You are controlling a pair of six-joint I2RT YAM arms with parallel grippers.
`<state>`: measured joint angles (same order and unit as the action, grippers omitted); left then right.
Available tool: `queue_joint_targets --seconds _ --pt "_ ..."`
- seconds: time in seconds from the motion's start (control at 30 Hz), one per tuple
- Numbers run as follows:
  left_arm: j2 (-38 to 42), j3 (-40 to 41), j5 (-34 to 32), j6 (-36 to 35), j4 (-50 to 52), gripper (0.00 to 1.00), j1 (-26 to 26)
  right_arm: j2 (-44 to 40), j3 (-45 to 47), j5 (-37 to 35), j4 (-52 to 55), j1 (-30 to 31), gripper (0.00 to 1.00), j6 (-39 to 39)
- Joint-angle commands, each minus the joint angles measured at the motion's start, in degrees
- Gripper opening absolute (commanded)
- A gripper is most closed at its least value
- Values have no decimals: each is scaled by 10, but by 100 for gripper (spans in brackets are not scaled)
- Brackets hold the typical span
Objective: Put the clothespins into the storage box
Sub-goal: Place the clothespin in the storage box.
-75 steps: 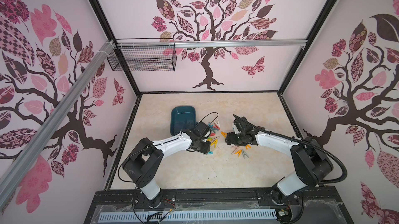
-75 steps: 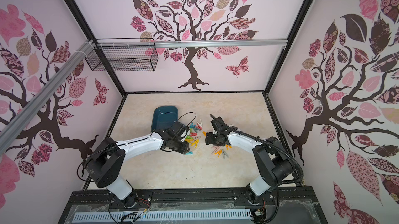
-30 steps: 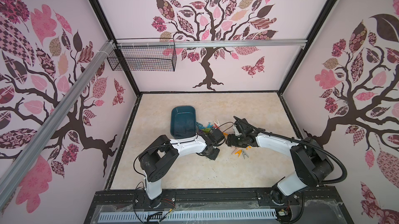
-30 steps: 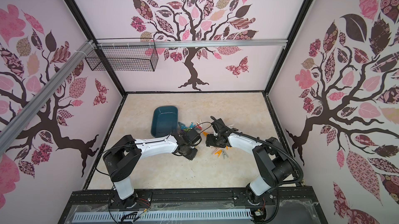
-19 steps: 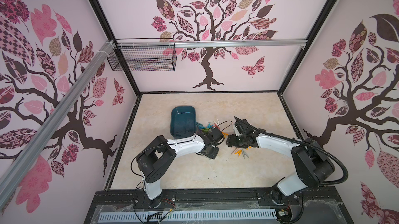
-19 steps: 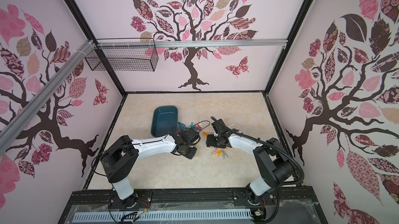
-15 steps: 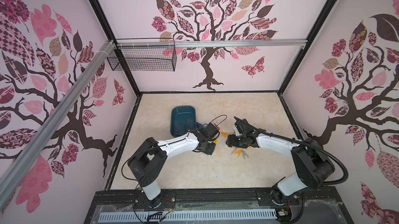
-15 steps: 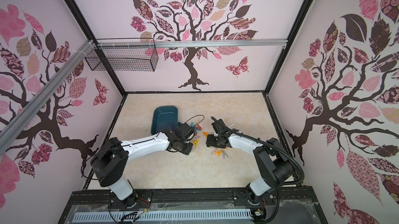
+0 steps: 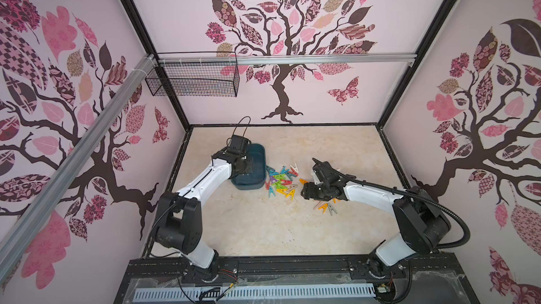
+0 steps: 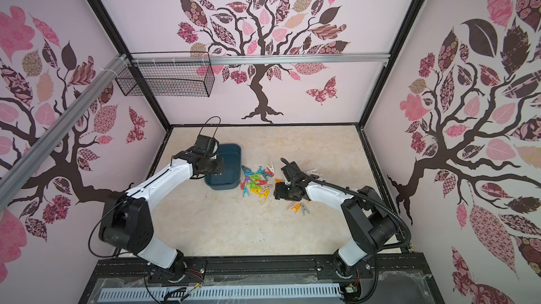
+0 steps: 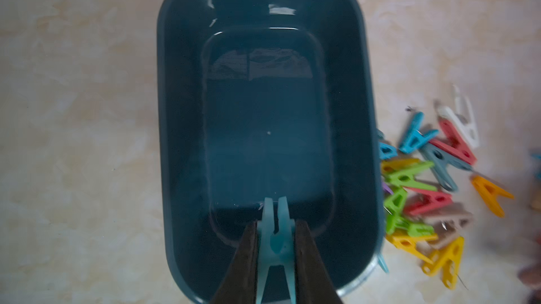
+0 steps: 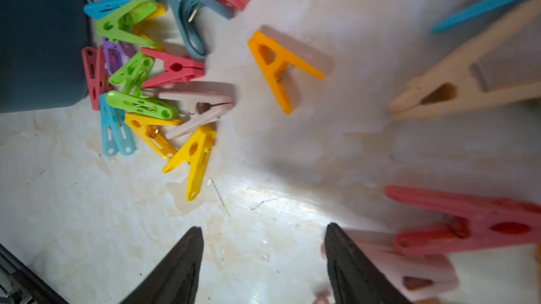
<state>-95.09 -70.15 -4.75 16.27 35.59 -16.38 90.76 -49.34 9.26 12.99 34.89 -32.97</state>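
Left wrist view: pale teal clothespin [image 11: 275, 244] clamped in left gripper [image 11: 276, 225], held over storage box [image 11: 187, 112] interior near one end wall. Loose clothespins [image 9: 281, 182] [image 10: 256, 185] heaped on table [image 9: 263, 229] just beside box in both top views. Right gripper [image 12: 263, 228] jaws apart, low over bare table beside heap; more clothespins [image 9: 325, 207] scattered near it.

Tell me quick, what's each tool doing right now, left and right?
Left tool: closed on a pale teal clothespin, above the storage box.
Right tool: open, holding nothing.
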Motion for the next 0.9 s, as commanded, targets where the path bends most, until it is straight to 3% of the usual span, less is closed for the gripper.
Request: queue_joint_targets --seconds 0.0,0.17,0.27,0.4,0.5,0.63,0.87 --pt "-40 -39 -22 -7 -13 20 4 24 -19 -14 -5 23 68 -22" --pt "-44 -43 -41 -6 -16 46 5 31 -23 -45 -7 46 66 -36" --pt "-4 -30 -24 -5 -24 50 1 26 -13 -61 -16 52 63 -50" --pt "63 -3 -29 -25 -4 51 -43 19 -8 -80 -12 53 62 -53" --pt "124 55 8 -40 -11 50 -95 11 -13 -90 -6 53 62 -44" --pt "177 141 67 12 -22 49 -153 12 -30 -90 13 53 63 -35" --pt "155 208 3 96 -62 41 -250 4 -27 -94 22 53 63 -43"
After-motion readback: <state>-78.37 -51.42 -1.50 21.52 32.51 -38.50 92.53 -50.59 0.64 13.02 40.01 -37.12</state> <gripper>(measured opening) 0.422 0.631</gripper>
